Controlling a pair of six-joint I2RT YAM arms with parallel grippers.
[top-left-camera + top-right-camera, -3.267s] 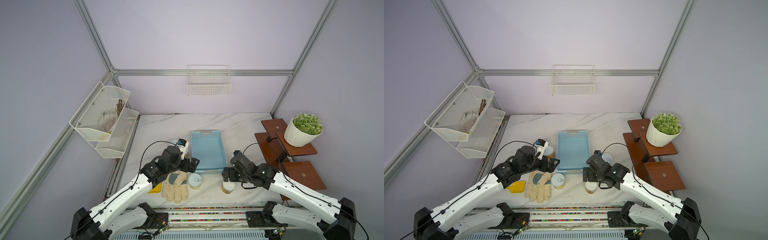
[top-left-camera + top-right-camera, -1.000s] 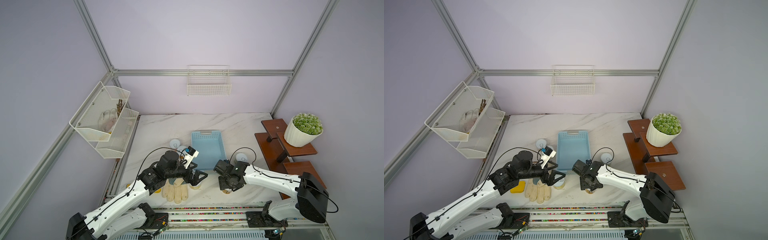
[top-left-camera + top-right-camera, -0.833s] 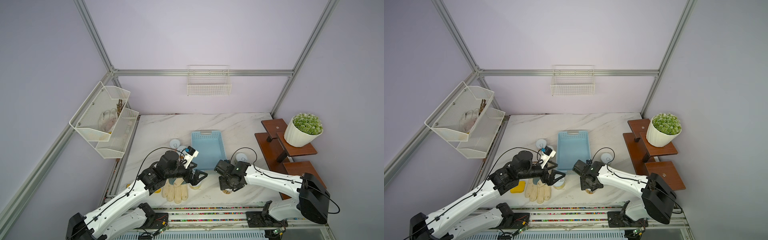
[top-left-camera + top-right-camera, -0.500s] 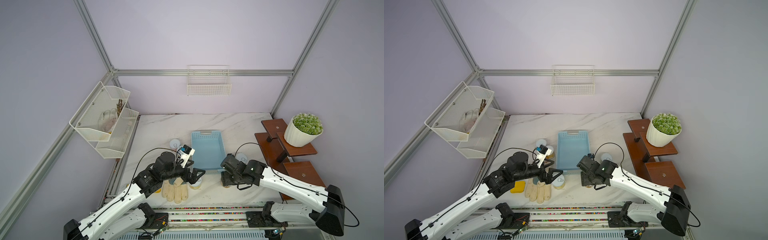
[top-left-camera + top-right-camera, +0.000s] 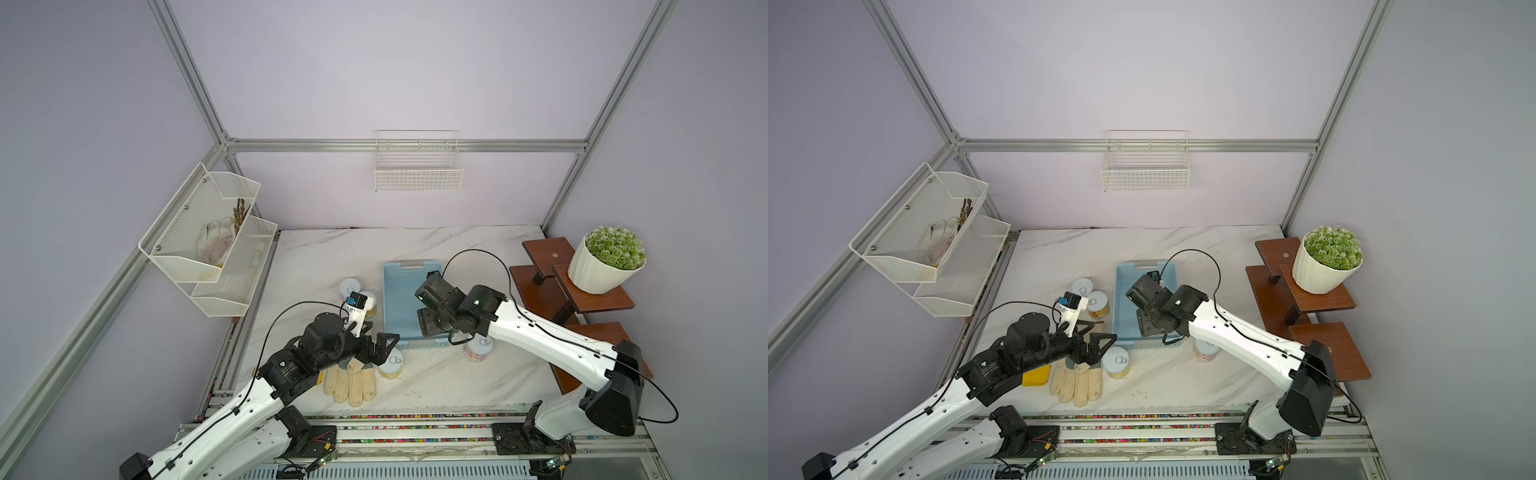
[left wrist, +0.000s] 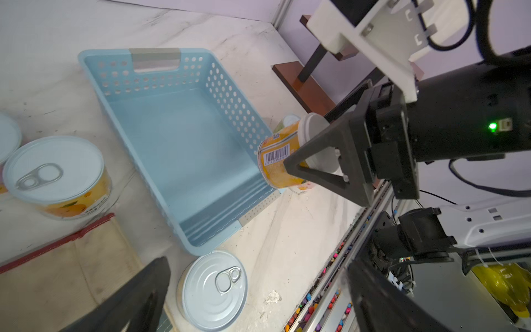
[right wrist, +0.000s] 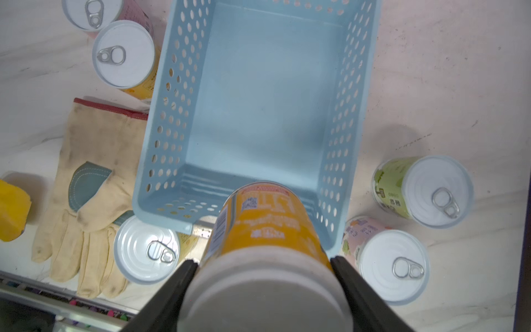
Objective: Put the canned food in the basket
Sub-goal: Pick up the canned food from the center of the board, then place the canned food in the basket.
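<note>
Blue plastic lies bare across the whole floor of the basket [image 7: 264,95]; no tin is in it yet. Your right gripper [image 7: 263,267] is clamped on the white-capped end of the yellow tin [image 7: 258,224]. That tin hangs tilted over the basket's near end, close to a corner, with its base aimed down at the floor. Your left gripper [image 5: 1097,334] stands wide and holds nothing, above the glove [image 7: 94,161] and just beside the silver-topped tin [image 7: 146,250] in front of the basket.

Mind the release. The yellow tin sits nearer the end wall than the middle, so letting go here could drop it on the rim. It could then roll out onto the table [image 7: 431,86], perhaps against the pastel tin [image 7: 385,264] just outside that corner. Tilted as it is, it would likely land on its side. Your two arms are also near each other, so a reach by the left could clip the right.

You have six tins: one held and five on the table, the other three being the green tin [image 7: 422,191], the orange-labelled tin [image 7: 123,54] and the pink tin [image 7: 92,11]. You also have one basket, one glove and one yellow block [image 7: 13,209].
</note>
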